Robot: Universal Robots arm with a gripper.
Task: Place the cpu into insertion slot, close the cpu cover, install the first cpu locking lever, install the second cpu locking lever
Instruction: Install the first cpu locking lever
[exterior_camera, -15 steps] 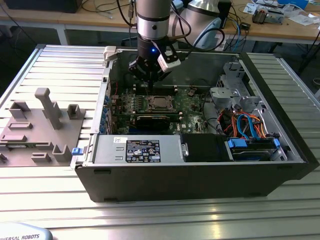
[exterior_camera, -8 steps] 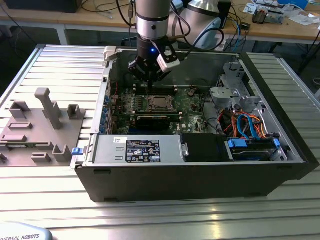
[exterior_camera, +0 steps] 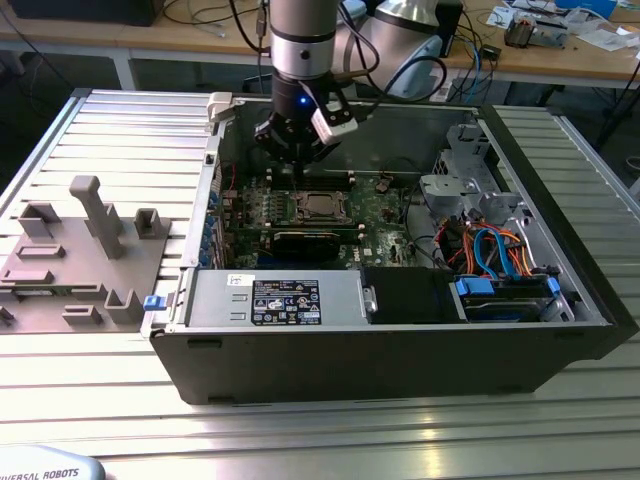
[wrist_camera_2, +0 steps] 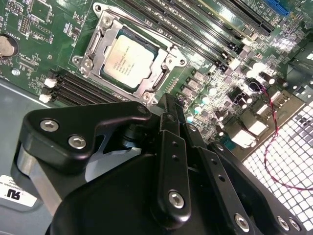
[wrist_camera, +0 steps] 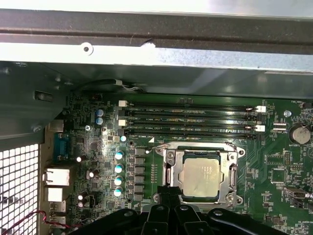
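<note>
The cpu (wrist_camera_2: 128,59) lies flat in the insertion slot (wrist_camera_2: 88,62) on the green motherboard (exterior_camera: 385,205), its silver top showing through the window of the cpu cover (wrist_camera_2: 157,84), which is folded down over it. Thin wire levers lie along the socket's sides. In the exterior view the cpu (exterior_camera: 318,205) sits just in front of my gripper (exterior_camera: 300,160), which hangs inside the open case a little above the board. In both wrist views the black fingers come together at the socket's edge, gripper (wrist_camera: 167,190) and gripper (wrist_camera_2: 168,102), shut with nothing between them.
Long memory slots (wrist_camera: 188,120) run beside the socket. A black card (exterior_camera: 305,243), the power supply (exterior_camera: 280,300), a drive cage (exterior_camera: 460,170) and coloured cables (exterior_camera: 495,250) crowd the case. The case walls (exterior_camera: 210,190) stand around it. A grey fixture (exterior_camera: 95,250) sits at the exterior view's left.
</note>
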